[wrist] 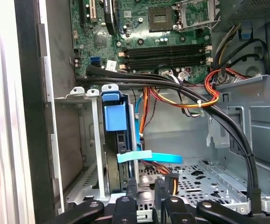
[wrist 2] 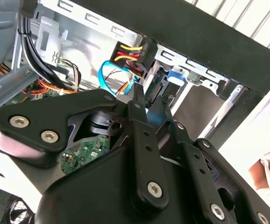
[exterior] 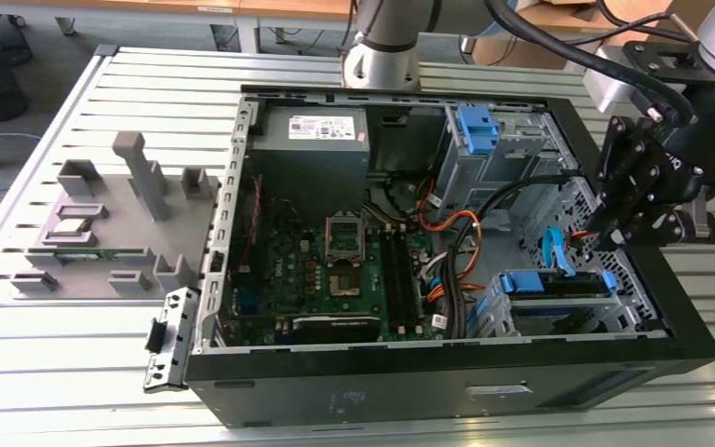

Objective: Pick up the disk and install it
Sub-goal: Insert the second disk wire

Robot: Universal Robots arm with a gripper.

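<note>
The disk [exterior: 554, 282] sits in the lower drive bay of the open computer case [exterior: 457, 368], at the exterior view's right, with its blue rails showing. In the first wrist view the disk [wrist: 112, 161] stands edge-on in the metal cage, its blue tab toward the motherboard. My gripper [exterior: 598, 231] hangs above the case's right wall, just over that bay and apart from the disk. In both wrist views the fingers [wrist: 131, 189] stand slightly apart with nothing between them, so the gripper [wrist: 146, 189] [wrist 2: 151, 105] is open and empty.
A light-blue flat cable [wrist: 148, 157] and a black cable bundle [wrist: 172, 86] cross the case beside the bay. A blue bracket [exterior: 476, 126] and a grey power-supply box [exterior: 314, 130] sit at the far end. Grey fixtures [exterior: 97, 223] stand on the slatted table at the exterior view's left.
</note>
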